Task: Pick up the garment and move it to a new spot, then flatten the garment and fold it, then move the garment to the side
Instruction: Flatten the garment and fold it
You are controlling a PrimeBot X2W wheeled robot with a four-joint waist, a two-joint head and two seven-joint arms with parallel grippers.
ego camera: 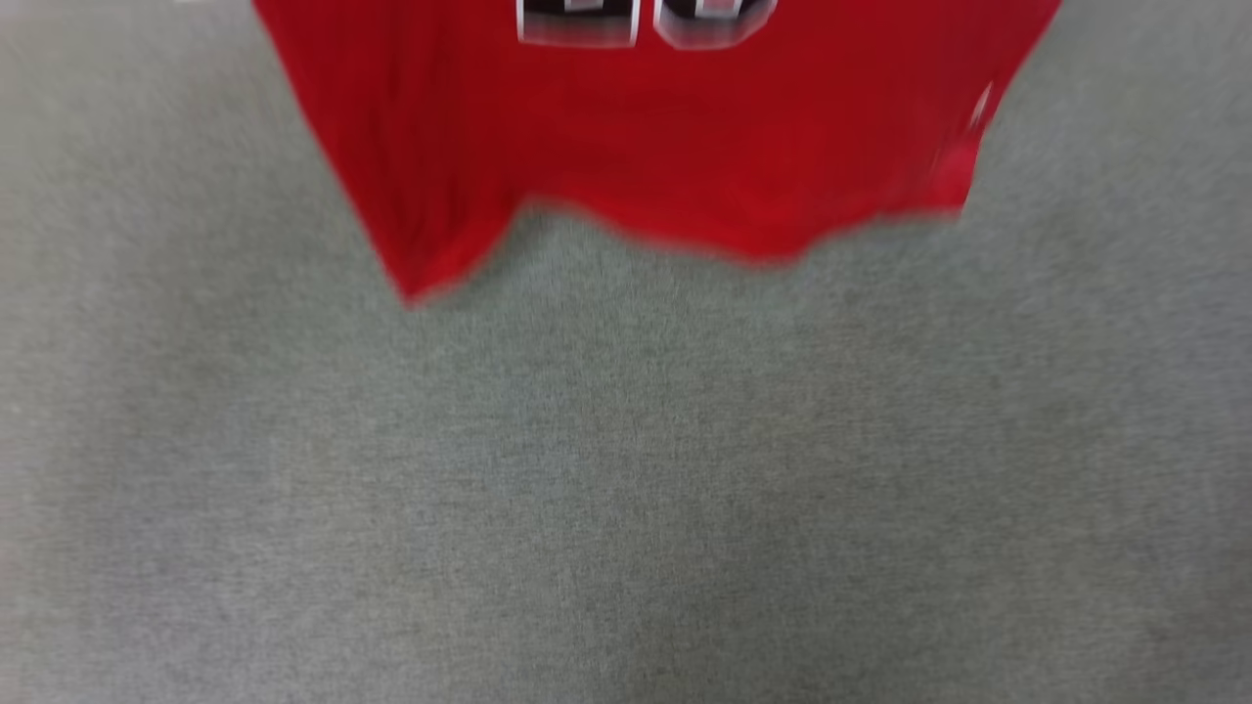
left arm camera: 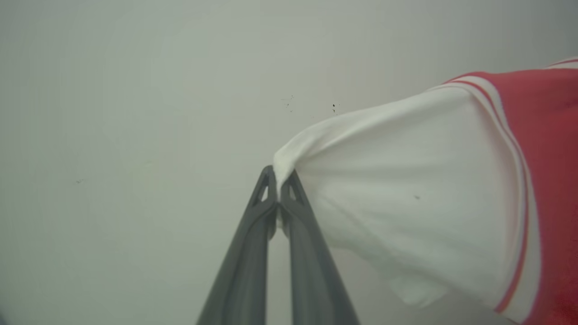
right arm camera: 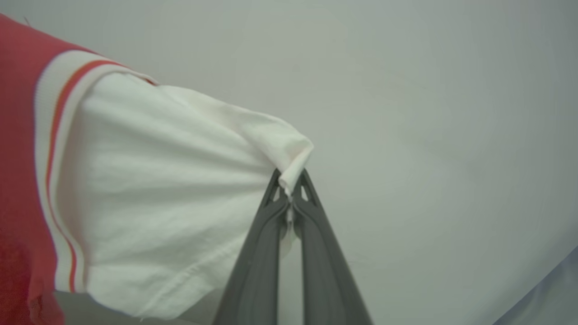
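Tapered left claw and right claw each pinch soft white cloth of the red garment.

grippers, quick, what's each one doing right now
left gripper: closed, holding a white sleeve of the shirt
right gripper: closed, holding the other sleeve

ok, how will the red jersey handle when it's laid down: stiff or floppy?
Likely very floppy: the garment hangs with a wavy hem, and its sleeves bunch to points where the left gripper and right gripper pinch them. Probably light: those small pinches carry it. They hold little cloth, so a slip seems possible.
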